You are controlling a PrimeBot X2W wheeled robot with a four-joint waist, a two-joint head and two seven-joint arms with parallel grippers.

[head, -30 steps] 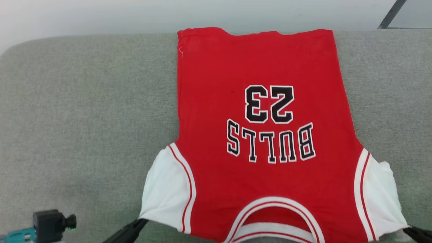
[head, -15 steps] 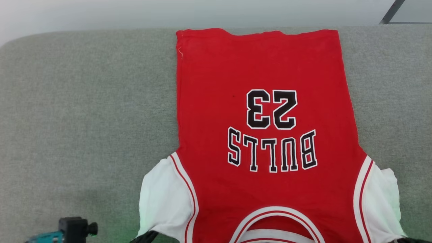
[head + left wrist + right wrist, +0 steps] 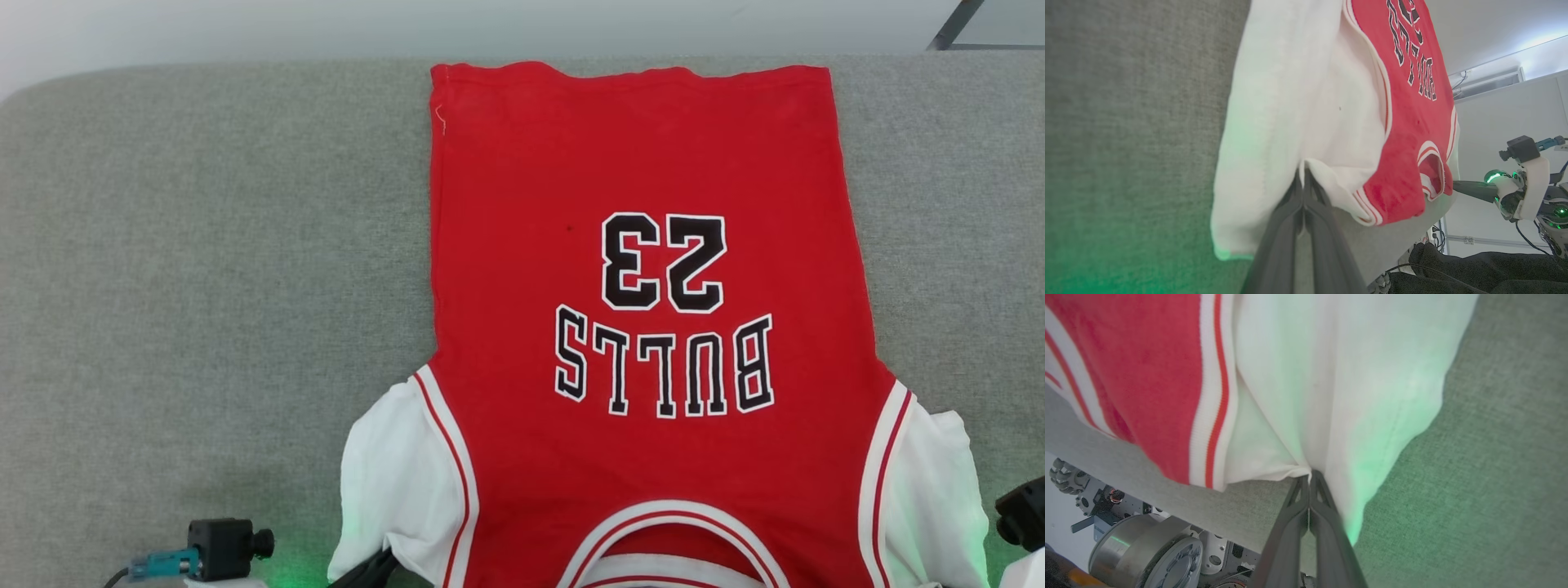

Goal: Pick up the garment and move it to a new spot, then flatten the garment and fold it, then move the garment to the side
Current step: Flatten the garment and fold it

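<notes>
- Garment (image 3: 645, 245) lies spread flat on the grey fabric surface (image 3: 204, 245). Its number 23 faces up, its hem is at the far edge and its collar is at the near edge.
- Left gripper (image 3: 1303, 175) has its fingers pressed together on the edge of one white sleeve (image 3: 1274, 122).
- Right gripper (image 3: 1310, 475) is likewise pinched tight on the opposite white sleeve (image 3: 1363, 375).
- Green light tints both sleeve edges near the fingers.

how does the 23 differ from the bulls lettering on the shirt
The 23 is two digits, a narrower block nearer the hem; BULLS is five letters, a wider, arched row nearer the collar. Both are black, white-outlined, upside down in the head view, on the garment.
</notes>
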